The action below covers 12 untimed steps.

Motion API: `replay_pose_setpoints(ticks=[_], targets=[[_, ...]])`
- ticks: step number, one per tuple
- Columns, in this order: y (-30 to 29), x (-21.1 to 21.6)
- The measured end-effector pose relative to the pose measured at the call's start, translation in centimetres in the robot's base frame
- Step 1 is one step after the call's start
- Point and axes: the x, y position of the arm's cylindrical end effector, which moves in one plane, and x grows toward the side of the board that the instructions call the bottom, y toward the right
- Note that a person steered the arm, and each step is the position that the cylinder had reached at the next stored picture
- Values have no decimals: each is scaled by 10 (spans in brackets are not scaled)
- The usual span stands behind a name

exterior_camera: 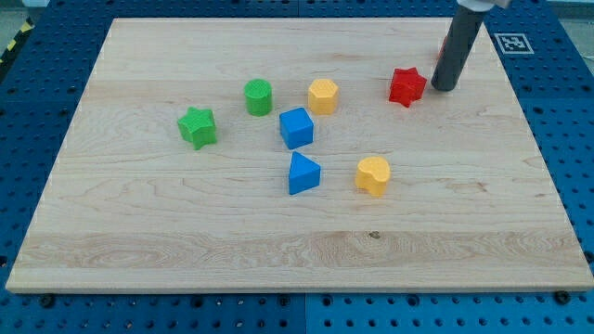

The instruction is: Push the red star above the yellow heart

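Observation:
The red star [406, 86] lies on the wooden board toward the view's upper right. The yellow heart [372, 174] lies below it and a little to its left, near the board's middle. My tip [444, 88] is just to the right of the red star, very close to it or touching its right side. The rod rises from there to the view's top edge.
A yellow hexagon [323, 96], a green cylinder [259, 96], a green star [197, 127], a blue cube [296, 127] and a blue triangle [303, 173] lie left of the star and heart. The wooden board [139, 223] rests on a blue pegboard.

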Motion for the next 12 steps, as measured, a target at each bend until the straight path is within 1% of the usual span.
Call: replay_pose_setpoints(ticks=[1, 2, 5, 6, 7, 8, 9, 10, 12], targets=[[0, -8], [-9, 1], [-51, 3], [-56, -2], [-56, -24], [-56, -24], [-59, -20], [-70, -6], [-74, 12]])
